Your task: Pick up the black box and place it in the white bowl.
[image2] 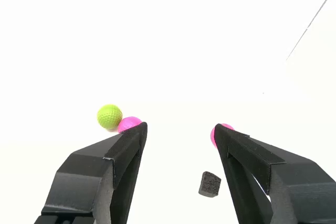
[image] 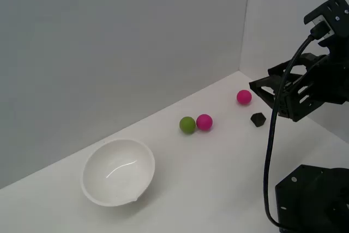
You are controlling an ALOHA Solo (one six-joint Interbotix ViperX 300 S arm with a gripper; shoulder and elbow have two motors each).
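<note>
- Altogether you have five loose things on the tabletop [image: 218,173]: one black box [image: 257,119], one white bowl [image: 118,172], one green ball [image: 187,125] and two pink balls.
- One pink ball [image: 204,121] touches the green ball on the side toward the exterior view's right; the other pink ball [image: 244,97] sits alone, farther back near the corner where the two walls meet.
- Your tool [image2: 179,132] is released, both fingers spread wide with nothing between them, held above the tabletop.
- Seen from the wrist, the black box lies on the tabletop in the gap between the fingers, closer to one finger [image2: 252,156] and apart from both.
- Seen from outside, the box rests just below the tool's tip, near the lone pink ball but not touching it, and a little apart from the green-and-pink pair.
- The bowl stands upright and empty toward the exterior view's left, well apart from the box and balls.
- Between the ball pair and the bowl you have a wide bare stretch of tabletop.
- A grey wall [image: 120,47] borders the tabletop's far edge, close behind the balls and the bowl; a second wall closes the corner on the exterior view's right.
- The arm's black base [image: 313,200] fills the near corner at the exterior view's right.
</note>
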